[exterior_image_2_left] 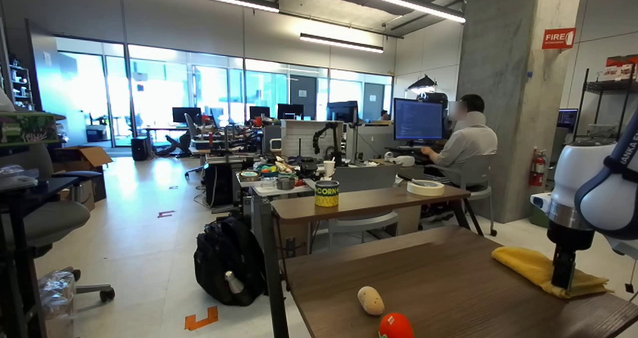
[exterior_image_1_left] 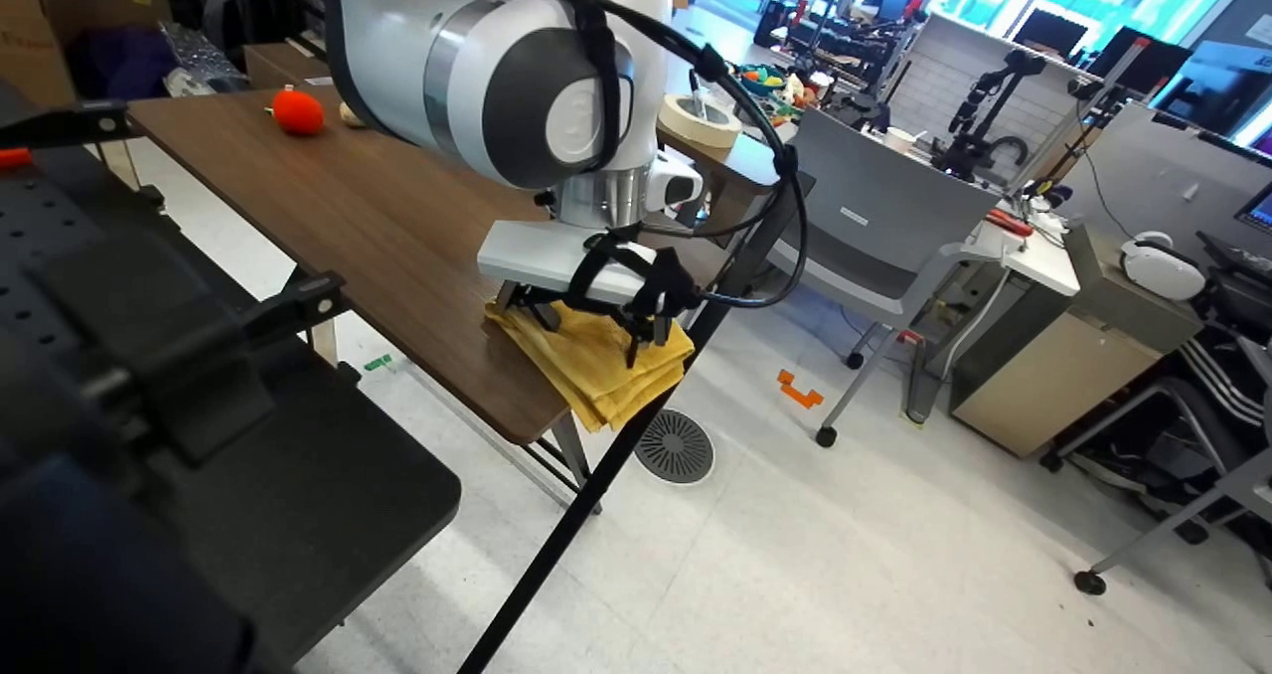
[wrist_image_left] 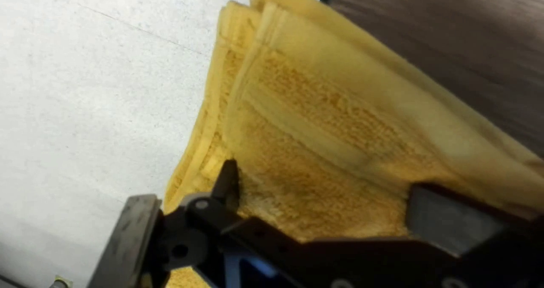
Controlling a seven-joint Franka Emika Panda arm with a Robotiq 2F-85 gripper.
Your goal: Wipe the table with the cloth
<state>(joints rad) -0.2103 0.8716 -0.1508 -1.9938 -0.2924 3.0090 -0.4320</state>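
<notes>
"Ranking the items by size, which component is first?"

"The table (exterior_image_1_left: 388, 207): rectangular, dark brown wood-grain top, visible in both exterior views and, in part, in the wrist view."

"Second?"

"The arm (exterior_image_1_left: 527, 107), with white housings. It extends downward over the table."

"Third: specify the location of the cloth (exterior_image_1_left: 611, 381)."

"It is mustard yellow, folded in layers, and lies at the end of the table, near a corner. In the wrist view, one side projects past the table edge."

"Fourth: specify the condition of the gripper (wrist_image_left: 325, 177)."

"It points downward. Its two fingers (wrist_image_left: 227, 186) stand spread, with a stretch of cloth between them. The tips are at the upper surface of the cloth; contact pressure cannot be determined."

"Remaining small items?"

"A red ball (exterior_image_2_left: 397, 327) rests on the table, well apart from the cloth; in an exterior view it is cut off at the lower border. Just beside it lies the smallest item listed, a pale potato-shaped object (exterior_image_2_left: 371, 301)."
</notes>
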